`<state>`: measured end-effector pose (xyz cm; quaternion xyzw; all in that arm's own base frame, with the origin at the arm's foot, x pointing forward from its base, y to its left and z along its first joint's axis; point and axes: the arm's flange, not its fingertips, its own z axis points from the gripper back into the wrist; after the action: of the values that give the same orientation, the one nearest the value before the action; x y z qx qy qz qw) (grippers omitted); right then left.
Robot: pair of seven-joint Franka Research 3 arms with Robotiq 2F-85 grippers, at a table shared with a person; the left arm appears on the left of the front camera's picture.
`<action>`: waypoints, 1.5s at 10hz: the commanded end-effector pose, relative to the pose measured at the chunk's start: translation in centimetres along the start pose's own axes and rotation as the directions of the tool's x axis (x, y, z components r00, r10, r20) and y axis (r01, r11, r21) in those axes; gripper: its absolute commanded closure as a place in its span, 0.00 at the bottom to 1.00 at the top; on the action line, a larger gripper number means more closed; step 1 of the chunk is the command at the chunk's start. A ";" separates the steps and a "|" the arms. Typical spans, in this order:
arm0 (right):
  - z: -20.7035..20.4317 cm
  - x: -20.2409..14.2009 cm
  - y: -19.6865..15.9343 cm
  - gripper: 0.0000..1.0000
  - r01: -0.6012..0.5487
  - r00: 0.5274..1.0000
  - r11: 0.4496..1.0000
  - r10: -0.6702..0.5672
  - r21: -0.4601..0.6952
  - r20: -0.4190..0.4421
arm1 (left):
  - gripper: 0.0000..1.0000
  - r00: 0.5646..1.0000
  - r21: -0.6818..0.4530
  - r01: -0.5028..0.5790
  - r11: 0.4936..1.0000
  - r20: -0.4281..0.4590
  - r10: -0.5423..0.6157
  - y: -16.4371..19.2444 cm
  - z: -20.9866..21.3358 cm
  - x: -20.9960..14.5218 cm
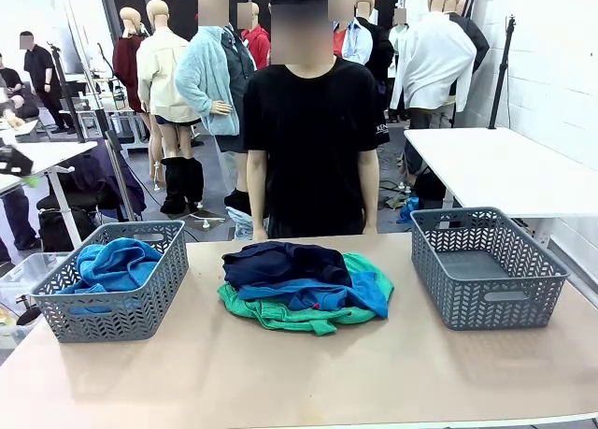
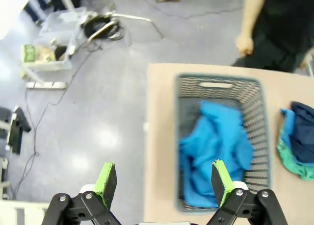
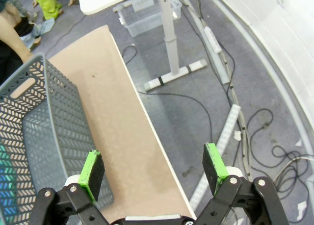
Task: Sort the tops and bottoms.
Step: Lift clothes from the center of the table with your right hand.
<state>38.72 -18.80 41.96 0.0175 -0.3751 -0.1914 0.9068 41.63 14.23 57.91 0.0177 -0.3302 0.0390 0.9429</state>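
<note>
A bright blue shirt (image 1: 114, 264) lies crumpled in the left grey basket (image 1: 140, 312). In the middle of the table is a pile: dark navy trousers (image 1: 280, 261) on top, a second blue shirt (image 1: 341, 293) under them, and green shorts (image 1: 280, 317) at the bottom. My left gripper (image 2: 163, 183) hangs open high above the table's edge beside the left basket (image 2: 255, 95), with the blue shirt (image 2: 216, 141) in it and the pile (image 2: 299, 146) further off. My right gripper (image 3: 153, 170) is open above the table edge by the right basket (image 3: 39, 132).
The right grey basket (image 1: 486, 265) holds nothing. A person in a black top (image 1: 313, 139) stands at the far side of the table, one hand (image 2: 244, 43) hanging near the left basket. Cables and a plastic box (image 2: 54, 53) lie on the floor left of the table.
</note>
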 end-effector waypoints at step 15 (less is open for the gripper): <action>19.1 -4.3 32.3 0.00 -0.848 0.442 0.240 0.812 0.472 0.382 | 0.00 0.987 0.121 -0.129 0.984 -0.079 0.139 10.8 -0.1 -4.6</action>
<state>30.78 16.03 58.35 0.0916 -0.4411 0.3587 0.8175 37.25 24.66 55.02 0.0478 -0.2856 0.1204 0.9496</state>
